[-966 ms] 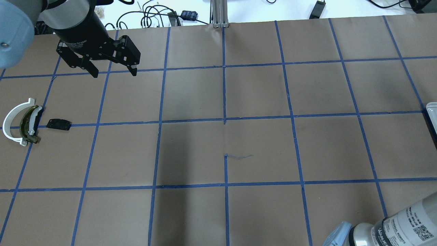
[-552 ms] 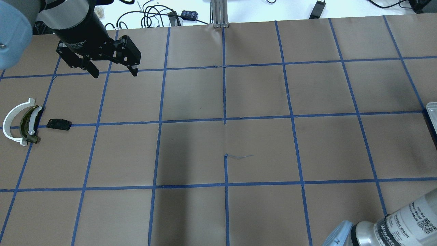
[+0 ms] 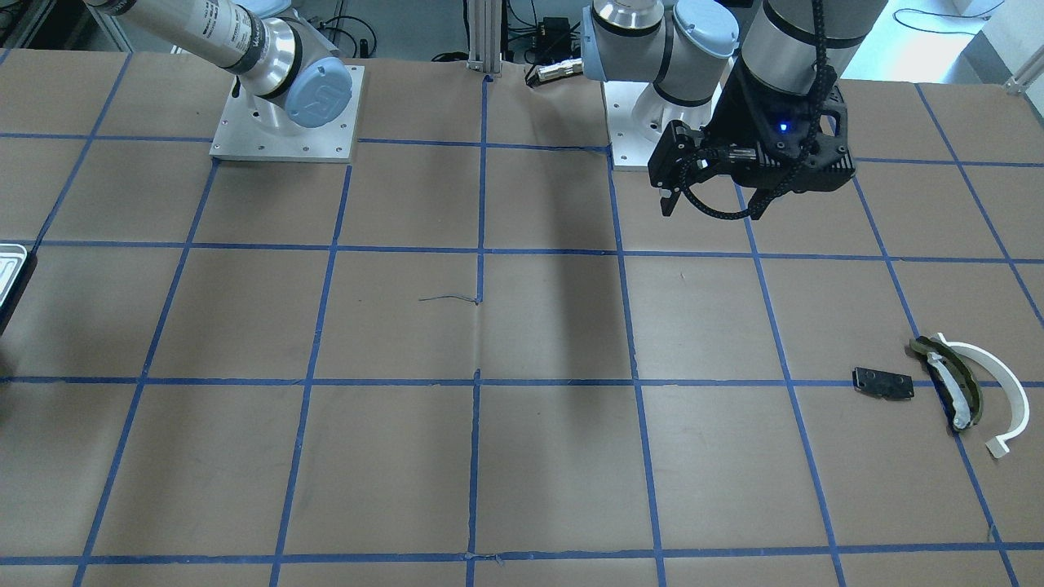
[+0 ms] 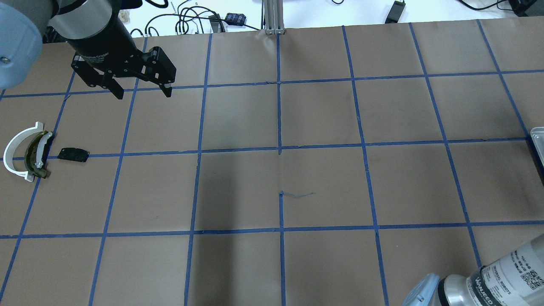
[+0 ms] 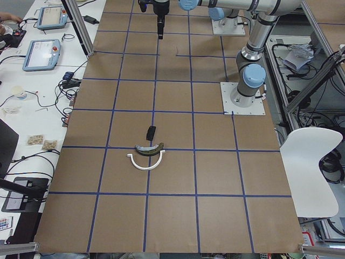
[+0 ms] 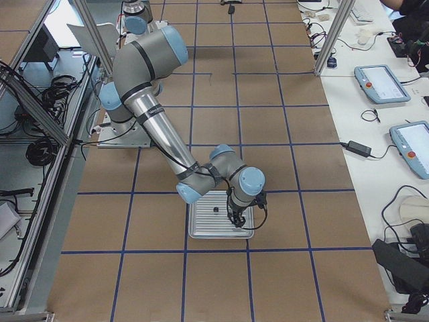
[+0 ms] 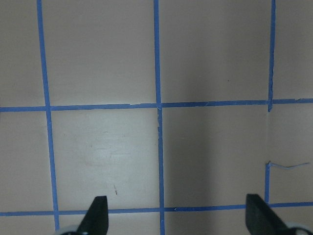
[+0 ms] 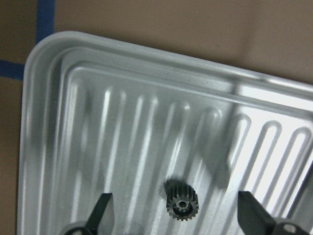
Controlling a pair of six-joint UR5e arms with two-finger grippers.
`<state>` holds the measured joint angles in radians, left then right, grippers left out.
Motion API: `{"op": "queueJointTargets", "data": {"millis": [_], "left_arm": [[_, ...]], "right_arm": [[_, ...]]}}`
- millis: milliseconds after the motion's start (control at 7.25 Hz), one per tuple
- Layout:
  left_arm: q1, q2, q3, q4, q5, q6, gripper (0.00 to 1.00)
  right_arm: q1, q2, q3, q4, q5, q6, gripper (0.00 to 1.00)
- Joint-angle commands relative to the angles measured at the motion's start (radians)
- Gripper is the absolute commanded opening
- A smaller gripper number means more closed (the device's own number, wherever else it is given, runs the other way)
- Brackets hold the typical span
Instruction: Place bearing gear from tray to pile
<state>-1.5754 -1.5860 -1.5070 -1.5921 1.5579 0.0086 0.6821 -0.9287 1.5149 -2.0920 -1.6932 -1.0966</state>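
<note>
One tiny bearing gear sits under the wide-spread right gripper; squeezing off-centre could flick it across the tray.

R wrist cam close above tray — ext-right view shares it.

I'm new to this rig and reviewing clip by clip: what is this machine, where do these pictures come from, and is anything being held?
Two robot arms work at a brown-papered table. Four fixed cameras look from above, across and both ends; two ride on the wrists. The left gripper hangs open and empty over the table. The right gripper is open above a ridged tray, where a small black bearing gear lies ungripped. At the table's other end lies the pile: white half-ring, olive curved piece, black plate. Nothing is held.
</note>
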Motion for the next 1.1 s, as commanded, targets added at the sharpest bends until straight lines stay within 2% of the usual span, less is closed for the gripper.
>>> {"op": "queueJointTargets", "data": {"millis": [0,552,828,966], "left_arm": [[0.0,0.003,-0.007,0.003,-0.002,-0.01,1.0],[0.002,0.001,-0.006,0.007,-0.001,0.001,1.0],[0.002,0.001,-0.004,0.008,-0.001,-0.001,1.0],[0.002,0.003,-0.004,0.009,0.001,-0.002,1.0]], "right_arm": [[-0.009,0.002,0.004,-0.002,-0.01,-0.031,0.58],[-0.01,0.004,0.002,-0.002,-0.013,-0.029,0.04],[-0.009,-0.025,-0.008,0.009,-0.013,-0.019,0.0],[0.007,-0.101,-0.005,0.047,-0.008,0.025,0.0]]}}
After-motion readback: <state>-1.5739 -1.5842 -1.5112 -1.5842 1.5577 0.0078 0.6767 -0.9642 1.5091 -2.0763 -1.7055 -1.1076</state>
